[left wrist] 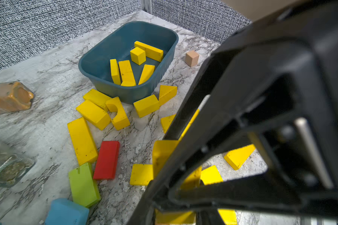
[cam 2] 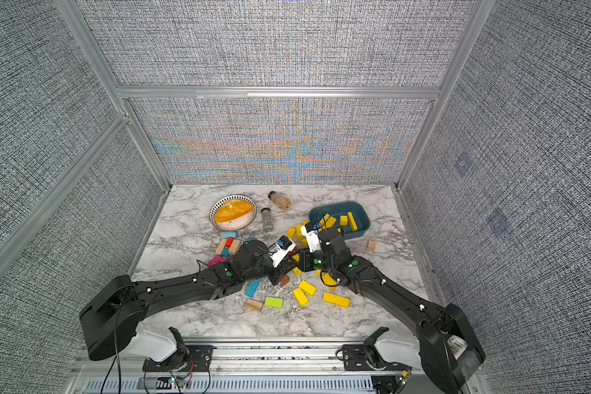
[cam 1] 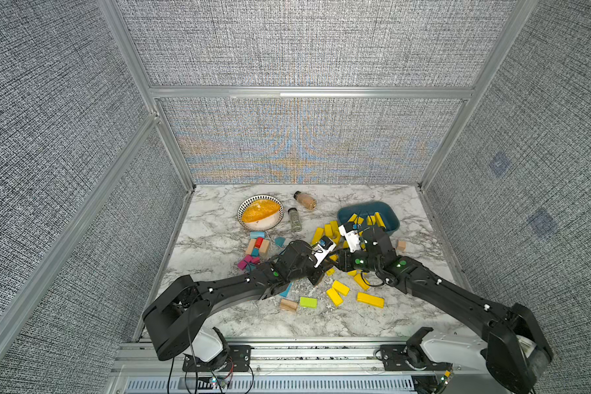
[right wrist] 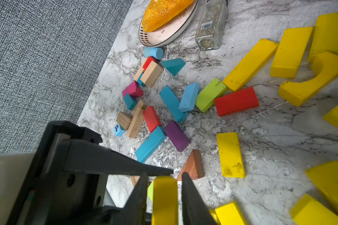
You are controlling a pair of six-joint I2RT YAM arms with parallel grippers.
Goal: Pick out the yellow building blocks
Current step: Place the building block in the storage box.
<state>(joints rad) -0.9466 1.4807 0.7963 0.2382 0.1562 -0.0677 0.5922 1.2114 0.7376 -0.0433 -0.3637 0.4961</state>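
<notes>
Right gripper (right wrist: 165,187) pinching a yellow block (right wrist: 165,200) between both jaws, low over the marble tabletop (right wrist: 271,136).
Left gripper (left wrist: 176,136): jaws pressed together, and a yellow bar (left wrist: 162,153) sits against them, though I can't tell if it's gripped. Yellow building blocks (left wrist: 94,114) lie mostly scattered on the table just beside the teal tub (left wrist: 98,64); six more sit inside it. Three loose yellow bars (cam 1: 370,299) lie nearer the arm bases, next to a lime-green block (cam 1: 308,302). Mixed blue, red, purple and tan blocks (right wrist: 154,109) are clustered apart by the patterned bowl (cam 1: 243,218).
</notes>
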